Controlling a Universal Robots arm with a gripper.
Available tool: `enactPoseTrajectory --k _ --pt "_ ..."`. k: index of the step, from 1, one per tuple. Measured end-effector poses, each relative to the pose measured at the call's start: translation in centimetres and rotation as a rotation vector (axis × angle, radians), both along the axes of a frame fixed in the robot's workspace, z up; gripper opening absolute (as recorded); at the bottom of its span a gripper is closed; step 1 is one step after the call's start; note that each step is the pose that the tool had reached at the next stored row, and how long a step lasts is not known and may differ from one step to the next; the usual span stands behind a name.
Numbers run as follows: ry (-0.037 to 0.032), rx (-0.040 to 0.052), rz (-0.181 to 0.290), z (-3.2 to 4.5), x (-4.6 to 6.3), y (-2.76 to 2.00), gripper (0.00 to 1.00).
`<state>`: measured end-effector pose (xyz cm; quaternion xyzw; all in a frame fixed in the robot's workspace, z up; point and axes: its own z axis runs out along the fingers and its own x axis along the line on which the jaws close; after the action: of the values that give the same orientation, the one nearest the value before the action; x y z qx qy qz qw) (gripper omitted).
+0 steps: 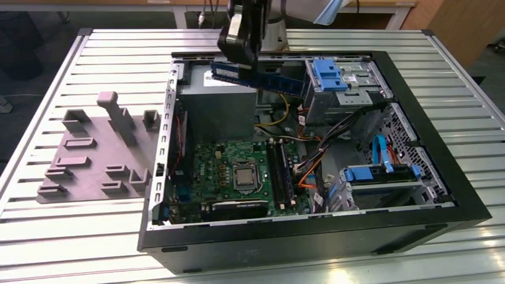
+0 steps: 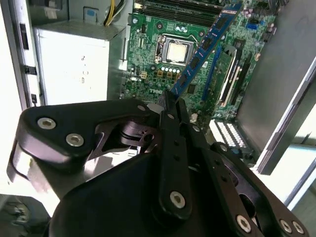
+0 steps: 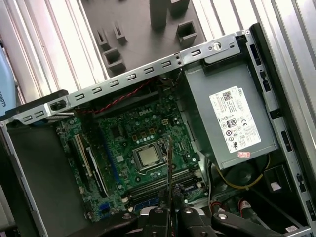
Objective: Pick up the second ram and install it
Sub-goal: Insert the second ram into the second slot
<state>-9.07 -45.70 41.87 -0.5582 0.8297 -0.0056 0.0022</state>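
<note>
Blue-green and studded with small black chips, the long flat circuit-board stick that is the second ram [image 1: 261, 78] is hanging in the air above the open black tower computer case [image 1: 442, 195], well apart from the long black memory slots [image 1: 280, 171] on the green motherboard [image 1: 236, 171]. The black two-fingered gripper [image 2: 170, 101] is pinching it near its middle, jaws pressed close on the thin board, and in the second wrist view part of the stick is jutting out free. I am judging the pick-up as done and the carry as the step in hand; seating is not yet done, and it is calling for the stick's long edge lined up parallel over a free slot, then a straight, even press
</note>
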Motion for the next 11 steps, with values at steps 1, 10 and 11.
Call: enactPoseTrajectory --k 1,10,11 --pt "0.0000 0.0000 -0.019 -0.01 0.00 0.00 0.14" --pt "0.0000 0.0000 -0.168 -0.10 0.00 0.00 0.14" --pt "0.0001 0.0000 -0.181 -0.10 0.00 0.00 0.14"
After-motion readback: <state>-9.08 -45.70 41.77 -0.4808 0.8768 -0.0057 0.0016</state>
